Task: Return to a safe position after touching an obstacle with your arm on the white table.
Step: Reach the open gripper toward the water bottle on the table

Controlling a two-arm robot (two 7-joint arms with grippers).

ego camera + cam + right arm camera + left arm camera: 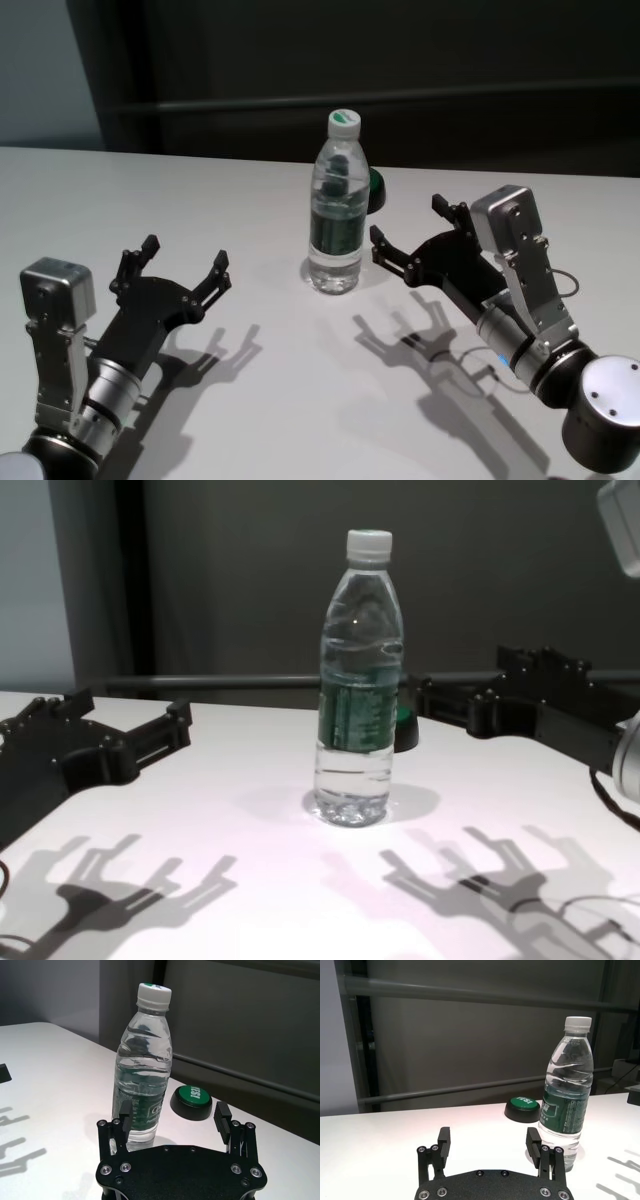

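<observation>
The obstacle, a clear water bottle (337, 210) with a white cap and dark green label, stands upright near the middle of the white table (200, 190). My right gripper (410, 222) hovers open just to its right. One fingertip is close to the bottle's lower half, and a narrow gap shows in the head view. In the right wrist view the bottle (145, 1070) rises just beyond one finger of the right gripper (173, 1110). My left gripper (185, 255) is open and empty over the table's near left, well apart from the bottle (567, 1095).
A black-based button with a green top (191, 1101) sits on the table just behind and to the right of the bottle, also seen as the button (522, 1108). A dark wall with a rail runs behind the table's far edge.
</observation>
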